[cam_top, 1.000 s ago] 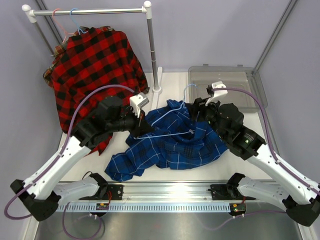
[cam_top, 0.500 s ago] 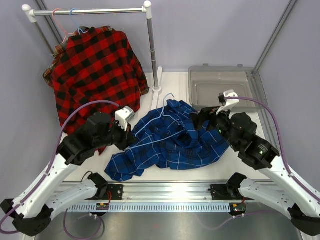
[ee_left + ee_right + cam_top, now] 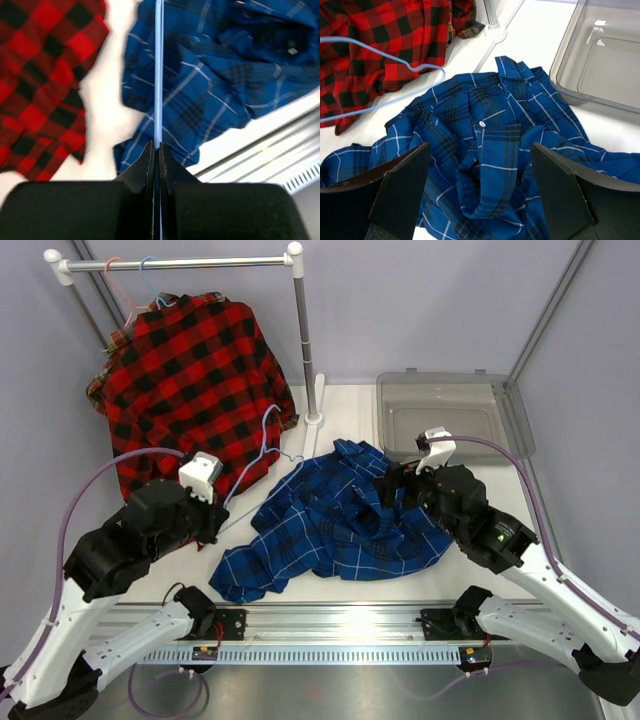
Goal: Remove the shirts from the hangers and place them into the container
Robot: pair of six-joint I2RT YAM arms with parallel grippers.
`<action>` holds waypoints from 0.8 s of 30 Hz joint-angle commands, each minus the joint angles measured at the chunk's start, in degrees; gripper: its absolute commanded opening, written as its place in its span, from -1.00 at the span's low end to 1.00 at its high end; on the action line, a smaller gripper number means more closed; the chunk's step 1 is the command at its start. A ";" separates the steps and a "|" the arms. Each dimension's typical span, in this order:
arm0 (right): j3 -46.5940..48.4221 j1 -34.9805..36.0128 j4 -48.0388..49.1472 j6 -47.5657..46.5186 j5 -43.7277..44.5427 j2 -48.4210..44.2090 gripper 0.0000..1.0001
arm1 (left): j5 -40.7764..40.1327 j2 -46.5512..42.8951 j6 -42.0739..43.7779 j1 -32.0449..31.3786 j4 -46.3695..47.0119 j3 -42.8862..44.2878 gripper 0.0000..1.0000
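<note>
The left gripper [image 3: 156,145] is clenched on the thin light-blue wire hanger [image 3: 158,75], apparently free of the cloth. The right gripper [image 3: 480,147], spread wide over the crumpled blue plaid shirt [image 3: 340,525] on the worktop [image 3: 350,410], should bite a thick fold near its middle so the limp fabric lifts whole. Beyond sits the smooth, clear grey container [image 3: 450,420], holding no shirt.

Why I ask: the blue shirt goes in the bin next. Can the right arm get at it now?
Probably yes: the right gripper hangs open just above the blue shirt, nothing between.
</note>
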 commanded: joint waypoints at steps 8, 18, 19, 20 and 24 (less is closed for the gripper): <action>-2.19 0.40 1.56 1.60 -1.81 -1.08 0.82 | -22.93 5.85 3.13 0.13 19.65 8.54 -1.00; -6.23 0.40 3.14 1.33 -3.21 -7.66 0.99 | -16.45 27.99 7.62 8.30 35.79 25.23 -1.00; -6.41 0.40 3.32 1.16 -3.39 -8.19 0.99 | -15.22 29.06 7.10 10.05 36.76 26.20 -1.00; -6.59 0.40 3.32 1.16 -3.48 -8.55 0.99 | -14.25 30.20 6.83 10.93 38.25 28.38 -1.00; -7.29 0.40 3.32 1.25 -4.36 -10.74 0.98 | -10.38 36.79 5.42 14.37 38.44 35.24 -1.00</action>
